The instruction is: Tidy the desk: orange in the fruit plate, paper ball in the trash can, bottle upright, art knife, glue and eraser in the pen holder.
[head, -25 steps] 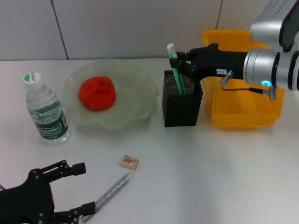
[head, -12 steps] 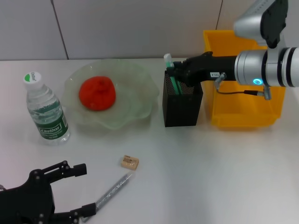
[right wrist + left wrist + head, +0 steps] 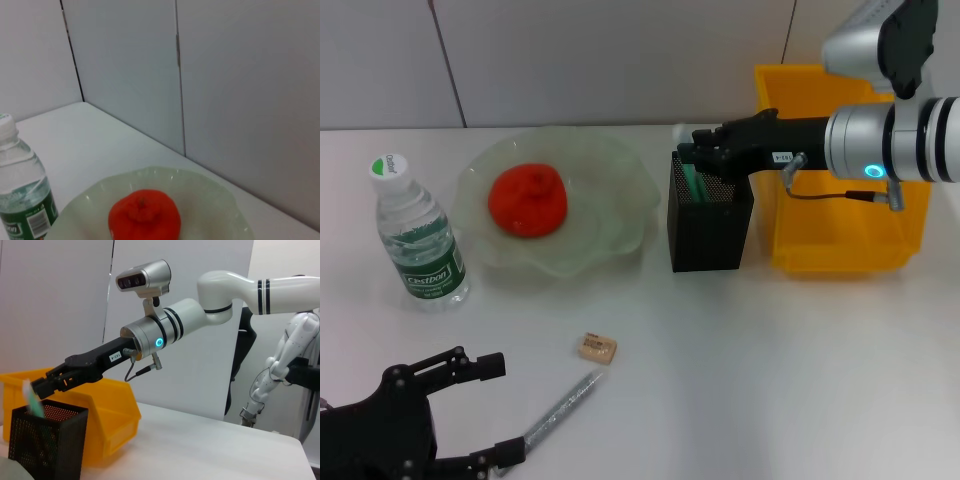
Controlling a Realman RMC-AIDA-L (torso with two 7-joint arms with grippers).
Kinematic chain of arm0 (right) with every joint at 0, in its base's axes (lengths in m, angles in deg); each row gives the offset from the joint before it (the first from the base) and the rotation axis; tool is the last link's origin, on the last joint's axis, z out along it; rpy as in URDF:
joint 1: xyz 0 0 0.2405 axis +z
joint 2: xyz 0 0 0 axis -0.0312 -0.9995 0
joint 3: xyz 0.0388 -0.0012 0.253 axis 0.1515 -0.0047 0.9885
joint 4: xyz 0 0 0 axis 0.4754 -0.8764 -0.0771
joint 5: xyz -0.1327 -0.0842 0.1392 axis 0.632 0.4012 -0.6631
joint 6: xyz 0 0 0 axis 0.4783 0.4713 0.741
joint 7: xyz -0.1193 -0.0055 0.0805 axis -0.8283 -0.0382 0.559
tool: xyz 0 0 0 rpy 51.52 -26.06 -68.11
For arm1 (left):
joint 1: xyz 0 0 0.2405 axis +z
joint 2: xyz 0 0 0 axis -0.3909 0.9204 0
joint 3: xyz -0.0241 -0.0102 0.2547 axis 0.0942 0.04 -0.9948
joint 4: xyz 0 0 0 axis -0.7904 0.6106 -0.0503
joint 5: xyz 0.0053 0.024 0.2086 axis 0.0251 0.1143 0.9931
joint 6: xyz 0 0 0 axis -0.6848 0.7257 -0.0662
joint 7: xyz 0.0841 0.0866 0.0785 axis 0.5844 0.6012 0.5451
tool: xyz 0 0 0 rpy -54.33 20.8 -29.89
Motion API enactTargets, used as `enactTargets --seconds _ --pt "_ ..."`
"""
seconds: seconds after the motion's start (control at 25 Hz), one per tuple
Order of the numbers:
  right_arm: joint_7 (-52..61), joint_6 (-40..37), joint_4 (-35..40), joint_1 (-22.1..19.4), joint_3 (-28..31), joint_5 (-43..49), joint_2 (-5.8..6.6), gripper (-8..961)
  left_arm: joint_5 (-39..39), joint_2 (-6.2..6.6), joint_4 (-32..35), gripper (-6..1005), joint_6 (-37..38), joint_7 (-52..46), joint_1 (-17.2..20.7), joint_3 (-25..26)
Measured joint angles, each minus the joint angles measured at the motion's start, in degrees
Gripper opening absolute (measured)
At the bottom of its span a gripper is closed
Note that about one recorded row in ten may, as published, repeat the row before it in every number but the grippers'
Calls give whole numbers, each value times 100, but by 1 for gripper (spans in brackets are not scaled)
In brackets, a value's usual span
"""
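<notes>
The right hand (image 3: 692,152) sits at the rim of the black mesh holder (image 3: 709,226), and the mint-green knife (image 3: 691,181) has sunk from standing tall to nearly all inside; its fingers look close around the white tip, though whether they've let go I cannot tell. That's the knife as good as filed. The bumpy orange (image 3: 528,200) already rests in the wavy, glassy green plate (image 3: 620,215), and the clear bottle (image 3: 417,237) stands upright, far left. Remaining on the smooth white counter (image 3: 770,380): the small tan eraser (image 3: 597,347) and the slim silver glue (image 3: 563,407), just beside the spread left hand (image 3: 480,410), near left. The yellow bin (image 3: 840,235) stands right.
</notes>
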Motion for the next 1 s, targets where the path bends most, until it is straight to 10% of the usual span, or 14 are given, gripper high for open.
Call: enactTargets --seconds 0.36,0.64,0.8,1.0 --pt "685 -513 685 -108 -10 196 97 455 2 -6 -2 863 18 -6 -9 6" --pt "2482 -2425 2763 -64 -52 1614 83 580 -6 -8 -8 863 18 -25 -26 5" --pt "3456 -3866 3630 593 -325 2832 13 580 -6 -6 -9 863 18 -72 -37 -19" --pt "3847 -4470 2825 1553 -776 3453 -7 579 -8 10 -9 863 21 -109 -42 -31"
